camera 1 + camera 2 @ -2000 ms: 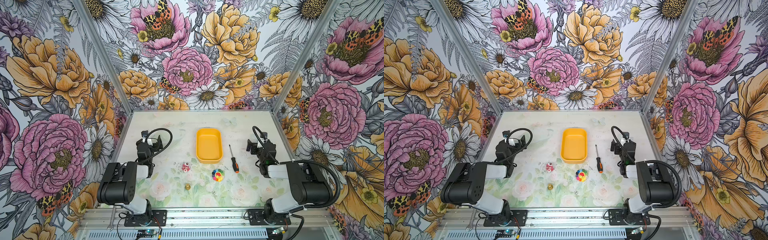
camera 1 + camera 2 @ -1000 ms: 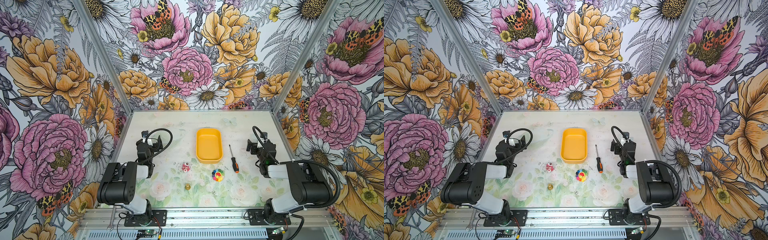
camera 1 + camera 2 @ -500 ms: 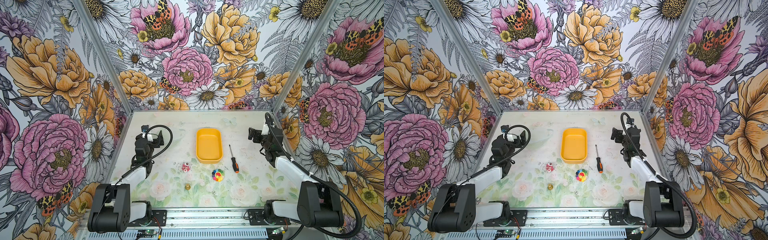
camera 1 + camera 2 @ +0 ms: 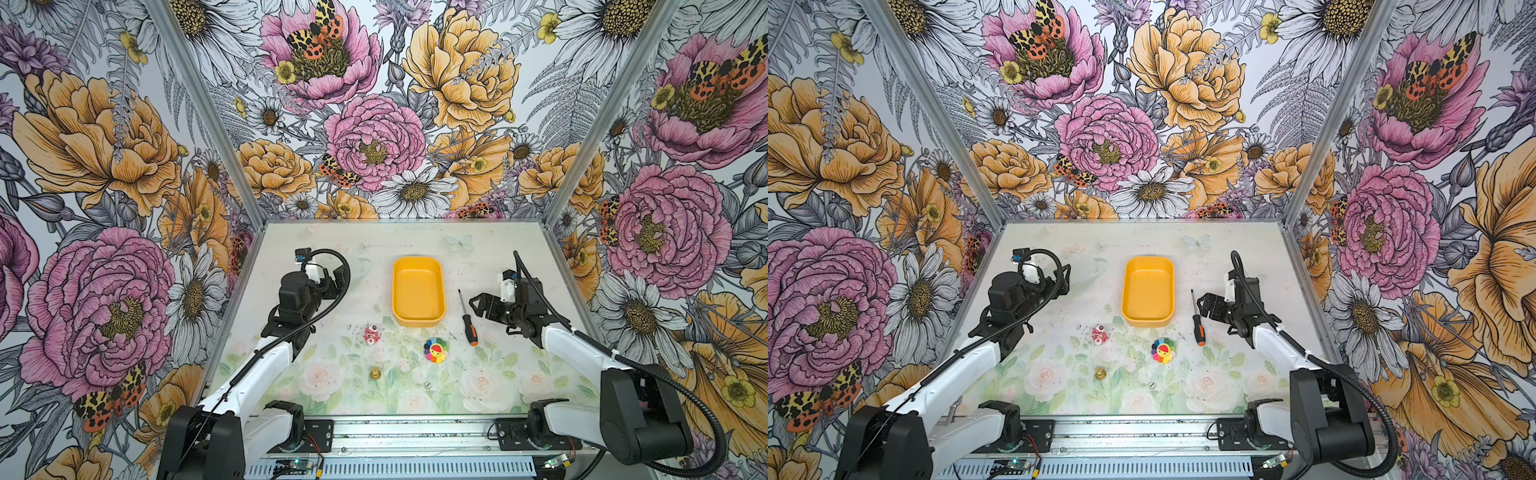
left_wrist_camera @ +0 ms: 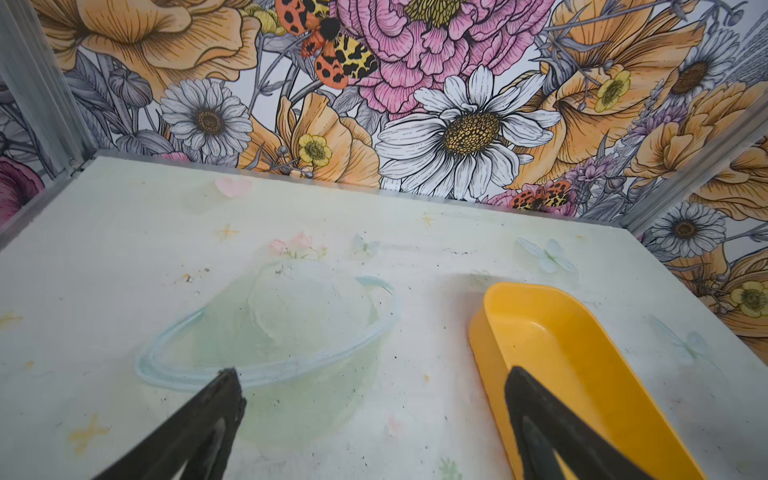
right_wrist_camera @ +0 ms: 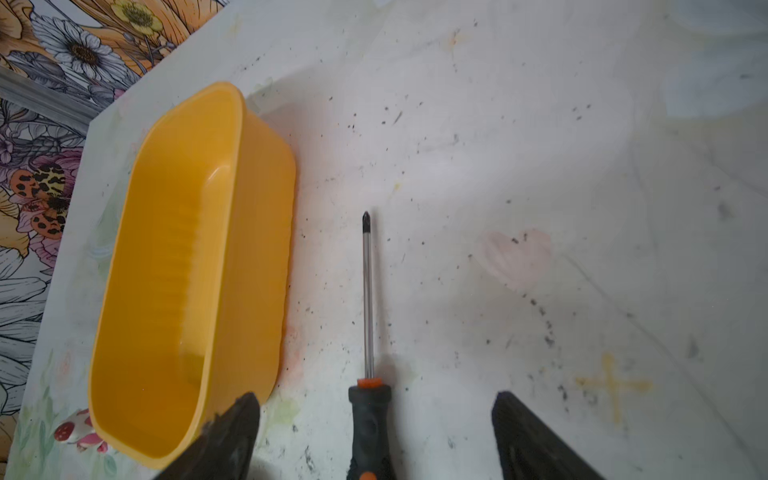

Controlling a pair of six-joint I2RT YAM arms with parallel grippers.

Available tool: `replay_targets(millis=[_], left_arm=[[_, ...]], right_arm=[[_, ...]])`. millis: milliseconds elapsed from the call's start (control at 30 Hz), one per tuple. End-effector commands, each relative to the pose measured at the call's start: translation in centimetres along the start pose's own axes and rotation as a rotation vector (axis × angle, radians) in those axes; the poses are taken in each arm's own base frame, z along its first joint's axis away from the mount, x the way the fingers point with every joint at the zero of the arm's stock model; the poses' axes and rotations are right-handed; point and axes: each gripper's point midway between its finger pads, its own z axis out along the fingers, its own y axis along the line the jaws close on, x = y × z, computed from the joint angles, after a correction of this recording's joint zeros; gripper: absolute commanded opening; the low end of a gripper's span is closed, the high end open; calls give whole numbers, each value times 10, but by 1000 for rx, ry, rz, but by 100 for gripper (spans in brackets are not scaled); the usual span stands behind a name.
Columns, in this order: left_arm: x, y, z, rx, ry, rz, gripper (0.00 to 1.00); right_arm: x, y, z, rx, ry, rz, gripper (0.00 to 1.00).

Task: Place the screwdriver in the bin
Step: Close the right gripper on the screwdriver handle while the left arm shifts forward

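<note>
Two fingers of the right gripper (image 6: 376,398) are standing wide apart, gripping nothing; screwdriver (image 6: 367,299) is lying flat on table (image 6: 540,145), handle lined up btwn them, just beside bin (image 6: 262,232). Probably best: lowering straight, centring on handle, squeezing firm before lifting; left gripper (image 5: 374,374) is hanging spread, empty.

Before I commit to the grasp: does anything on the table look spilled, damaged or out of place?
Nothing stands out. The bin sits upright and empty; the screwdriver lies flat beside it, not touching. Only dark specks dirty the table around them.
</note>
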Motion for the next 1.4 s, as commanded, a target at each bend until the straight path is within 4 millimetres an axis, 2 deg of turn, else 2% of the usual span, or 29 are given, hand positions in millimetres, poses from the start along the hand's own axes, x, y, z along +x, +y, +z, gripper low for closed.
replay_targets(millis=[0,200,533,900,1233,1367], left_arm=[[20,3,-5,-17,73,-71,99],[30,0,-3,-9,104,-106,99],[50,-6,11,6,182,-121,99],[63,-14,19,17,235,-114,99],[69,-15,23,16,265,-112,99],[70,-18,25,25,276,-114,99]], right_arm=[[13,3,-5,8,13,33,87],[40,1,3,61,69,20,85],[54,6,17,151,107,-23,80],[72,7,32,242,162,-55,68],[78,-3,29,340,180,-86,59],[84,-8,29,367,203,-90,50]])
